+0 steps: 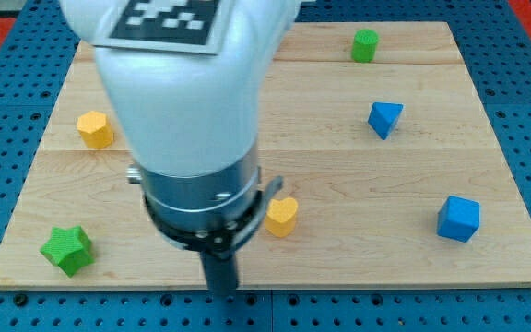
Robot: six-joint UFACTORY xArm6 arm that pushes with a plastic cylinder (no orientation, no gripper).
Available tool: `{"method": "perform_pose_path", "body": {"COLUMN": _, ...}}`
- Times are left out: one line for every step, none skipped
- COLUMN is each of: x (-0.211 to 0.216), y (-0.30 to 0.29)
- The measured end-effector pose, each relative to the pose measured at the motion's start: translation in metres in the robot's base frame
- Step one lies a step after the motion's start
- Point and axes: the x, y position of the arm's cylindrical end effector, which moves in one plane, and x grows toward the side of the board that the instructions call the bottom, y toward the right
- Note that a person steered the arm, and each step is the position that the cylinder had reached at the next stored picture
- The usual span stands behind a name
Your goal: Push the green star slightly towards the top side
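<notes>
My tip (219, 289) sits well right of the green star (67, 249)

1. The green star (66, 249) is a small, bright green block with stubby points.
2. It lies flat near the board's bottom-left corner in the view.

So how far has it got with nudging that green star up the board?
Nothing looks done yet: the green star sits near the board's bottom-left corner. In hand: my tip is at the bottom edge, well to the star's right and not touching it. Left: bring the tip below the star, then push it slightly towards the view's top.
</notes>
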Motion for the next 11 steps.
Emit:
{"method": "perform_pose_path", "body": {"x": 0.000, "y": -0.035}}
{"method": "perform_pose_path", "body": {"x": 0.000, "y": -0.082}}
{"method": "perform_pose_path", "body": {"x": 0.000, "y": -0.097}}
{"method": "perform_pose_path", "body": {"x": 0.000, "y": -0.113}}
{"method": "perform_pose_path", "body": {"x": 0.000, "y": -0.126}}
{"method": "perform_pose_path", "body": {"x": -0.002, "y": -0.156}}
{"method": "perform_pose_path", "body": {"x": -0.029, "y": -0.170}}
{"method": "perform_pose_path", "body": {"x": -0.066, "y": -0.169}}
{"method": "perform_pose_path", "body": {"x": -0.070, "y": -0.169}}
{"method": "perform_pose_path", "body": {"x": -0.070, "y": -0.169}}
{"method": "perform_pose_path", "body": {"x": -0.066, "y": -0.128}}
